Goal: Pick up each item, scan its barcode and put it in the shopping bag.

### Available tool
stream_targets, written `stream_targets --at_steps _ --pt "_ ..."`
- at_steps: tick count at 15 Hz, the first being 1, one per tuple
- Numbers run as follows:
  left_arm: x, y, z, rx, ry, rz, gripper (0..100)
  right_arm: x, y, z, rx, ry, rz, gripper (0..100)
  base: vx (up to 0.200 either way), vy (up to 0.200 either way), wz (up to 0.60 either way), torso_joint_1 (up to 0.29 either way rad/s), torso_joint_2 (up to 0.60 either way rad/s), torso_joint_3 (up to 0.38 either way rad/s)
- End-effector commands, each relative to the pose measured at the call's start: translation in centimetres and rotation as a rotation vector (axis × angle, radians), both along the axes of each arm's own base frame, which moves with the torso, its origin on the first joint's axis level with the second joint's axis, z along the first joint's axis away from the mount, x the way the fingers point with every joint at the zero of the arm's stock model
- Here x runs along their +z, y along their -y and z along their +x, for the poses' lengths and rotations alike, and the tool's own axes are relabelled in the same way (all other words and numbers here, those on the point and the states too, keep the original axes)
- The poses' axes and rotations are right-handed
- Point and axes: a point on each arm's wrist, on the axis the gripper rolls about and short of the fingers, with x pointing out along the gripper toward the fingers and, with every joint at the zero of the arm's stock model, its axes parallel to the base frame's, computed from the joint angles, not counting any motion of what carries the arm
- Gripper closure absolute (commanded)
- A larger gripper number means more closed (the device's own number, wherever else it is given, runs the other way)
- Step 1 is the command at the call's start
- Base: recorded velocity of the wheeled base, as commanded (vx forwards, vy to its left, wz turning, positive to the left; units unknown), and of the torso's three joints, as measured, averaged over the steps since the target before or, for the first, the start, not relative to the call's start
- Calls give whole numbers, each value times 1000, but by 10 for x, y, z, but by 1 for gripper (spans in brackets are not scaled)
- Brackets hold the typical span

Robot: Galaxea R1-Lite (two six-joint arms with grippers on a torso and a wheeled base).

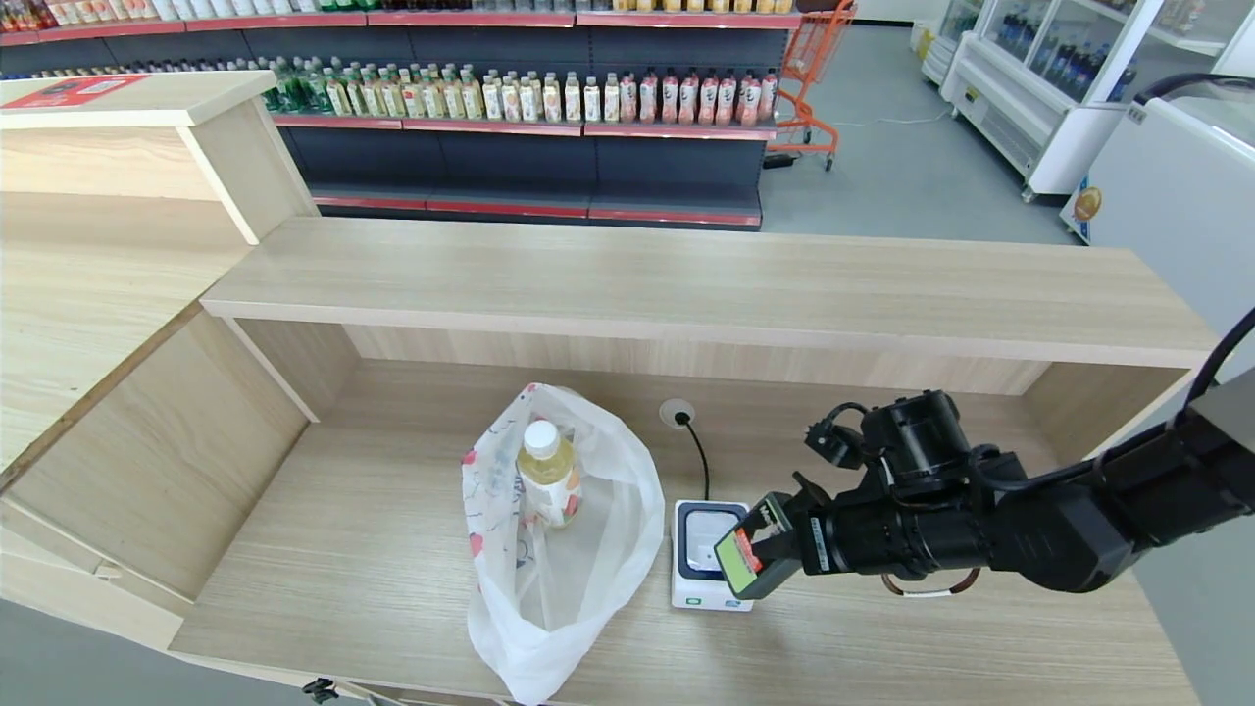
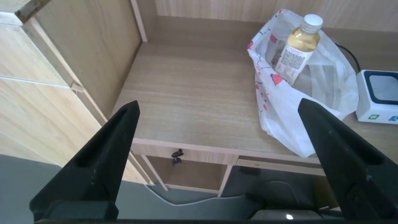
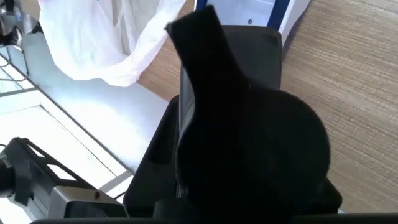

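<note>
There is one shopping bag (image 1: 564, 549), white and thin, lying open in the middle of the wooden surface (image 1: 343, 549). Inside it stands one bottle (image 1: 547, 476) with a white cap and pale yellow drink, in the twelve o'clock part of the bag. One scanner (image 1: 706, 574), a small white block with a glass top, stands just beside the bag at its three o'clock. One black cable (image 1: 698, 451) runs from the scanner toward twelve o'clock into a round hole in the surface.

The right tool (image 1: 770, 547) is clamped on one small box (image 1: 747, 564), green with a red label. It holds the box tilted over the scanner's four o'clock corner, so the box covers that corner in the head view.

The left tool (image 2: 219, 106) has its two dark fingers (image 2: 112, 149) spread wide with nothing between them. It hangs out past the near edge of the surface, well apart from the bag.

A raised wooden ledge (image 1: 686, 284) closes the surface on the twelve o'clock side. Behind it a shelf (image 1: 529, 127) carries a long row of bottles. One orange cart (image 1: 819, 78) stands at the shelf's end, at one o'clock.
</note>
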Motion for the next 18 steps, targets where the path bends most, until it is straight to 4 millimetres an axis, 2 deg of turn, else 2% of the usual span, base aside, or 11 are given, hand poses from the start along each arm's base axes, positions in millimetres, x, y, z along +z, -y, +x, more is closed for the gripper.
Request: stream_targets --at_steps 1,5,10,15,17,18 --pt "0 0 0 0 0 0 0 -12 -6 5 8 -21 -17 100 0 0 0 0 0 0" --pt "0 0 0 0 0 0 0 -21 -15 14 0 -16 -40 100 0 0 0 0 0 0" --pt "0 0 0 0 0 0 0 -24 -24 33 1 24 -19 100 0 0 0 0 0 0" --pt "0 0 0 0 0 0 0 -33 -27 38 2 11 -26 100 0 0 0 0 0 0" --pt "0 0 0 0 0 0 0 -26 -27 38 1 24 -14 100 0 0 0 0 0 0" --pt "0 0 0 0 0 0 0 -13 -27 38 1 58 7 100 0 0 0 0 0 0"
